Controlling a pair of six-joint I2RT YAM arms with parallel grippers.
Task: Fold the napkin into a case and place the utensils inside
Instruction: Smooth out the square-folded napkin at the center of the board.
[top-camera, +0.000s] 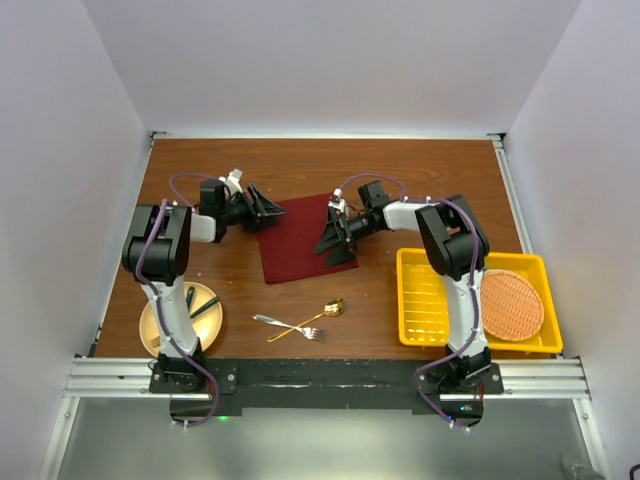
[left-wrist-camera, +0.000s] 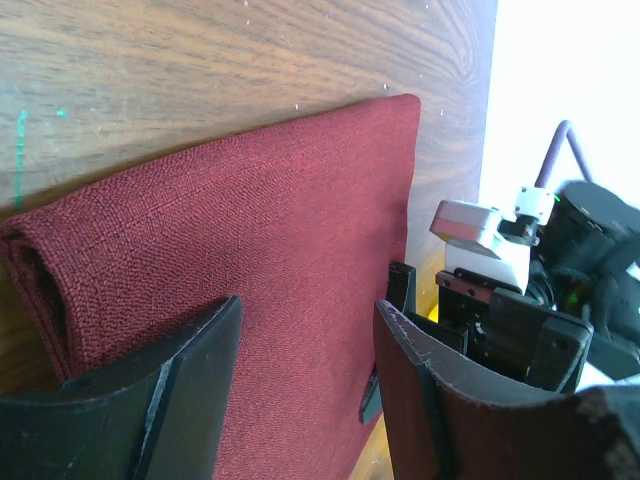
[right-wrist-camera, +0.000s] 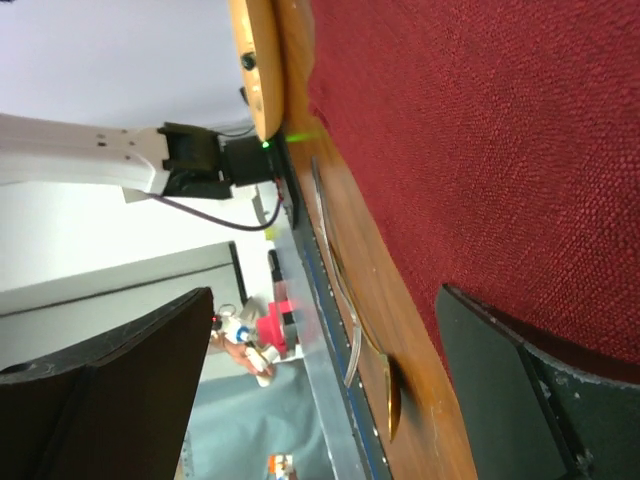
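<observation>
Both stand spread, the left claw (top-camera: 270, 210) at the folded napkin's (top-camera: 300, 240) left edge and the right claw (top-camera: 336, 248) at its right, so an uneven pinch could drag the fold askew across the desk (top-camera: 230, 280).

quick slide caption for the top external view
Open jaws at opposite edges of the folded maroon napkin; silver fork and gold spoon lie crossed nearby.

Coarse-weave matt napkin (left-wrist-camera: 250, 250), glossy wooden table (left-wrist-camera: 200, 60).
</observation>
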